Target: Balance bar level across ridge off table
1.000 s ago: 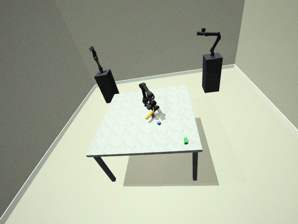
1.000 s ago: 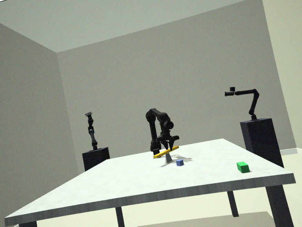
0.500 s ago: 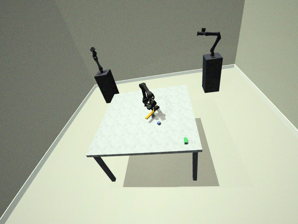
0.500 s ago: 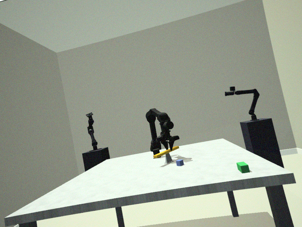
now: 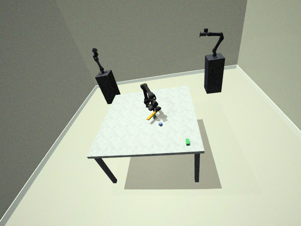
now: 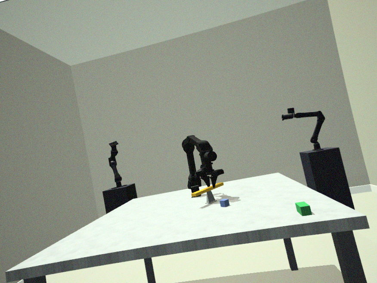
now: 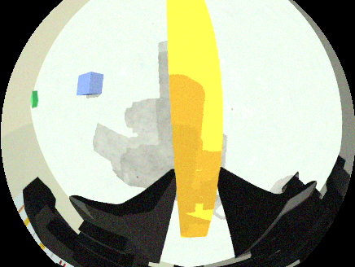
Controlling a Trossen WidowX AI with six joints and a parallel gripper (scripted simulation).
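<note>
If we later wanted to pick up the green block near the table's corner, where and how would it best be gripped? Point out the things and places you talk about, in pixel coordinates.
I would grip the green block (image 5: 187, 142) (image 6: 303, 208) (image 7: 34, 99) at mid-length, coming from straight above, with the fingers on its two long sides. It lies flat and is longer than wide, so that is probably the narrower span, and nothing stands against it.

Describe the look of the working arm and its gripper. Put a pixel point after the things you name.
The arm (image 5: 148, 93) (image 6: 190, 158) is matte black all over, built of slim links with bulkier, rounded joint housings. Its gripper (image 5: 155, 111) (image 6: 211, 186) (image 7: 198, 172) is black too, with two fingers that are broad at the base and taper to narrow tips. No markings or cables can be made out.
</note>
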